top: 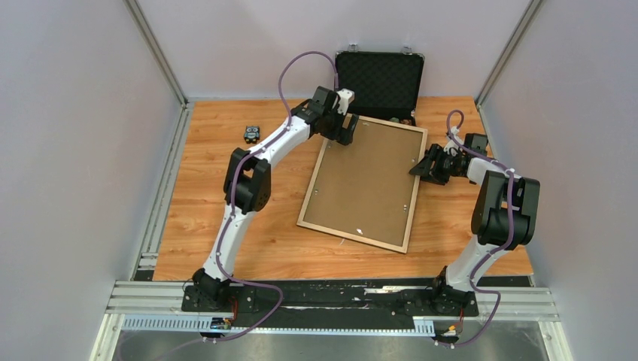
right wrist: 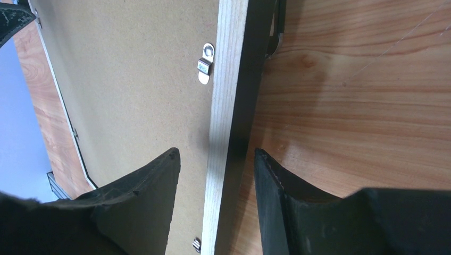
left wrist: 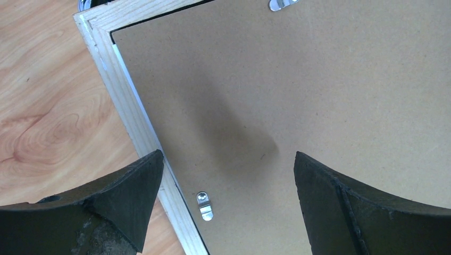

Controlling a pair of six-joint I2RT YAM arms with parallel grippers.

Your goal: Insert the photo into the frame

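The frame [top: 314, 181] lies on the table with its light wood side up. The brown hardboard backing panel [top: 365, 184] sits inside it, with metal turn clips [left wrist: 205, 206] along the rails. The photo is hidden. My left gripper [top: 342, 131] is open and empty above the frame's far left corner; its wrist view shows the rail [left wrist: 130, 114] and backing [left wrist: 298, 79] between its fingers [left wrist: 228, 159]. My right gripper [top: 417, 169] is open at the frame's right side; its jaws [right wrist: 217, 154] straddle the right rail [right wrist: 226, 95], one finger over the backing [right wrist: 127, 79], one outside over the table.
An open black foam-lined case [top: 380, 79] stands at the back, just behind the frame's far edge. A small black object [top: 251, 134] lies on the table at the back left. Metal posts and grey walls close in both sides.
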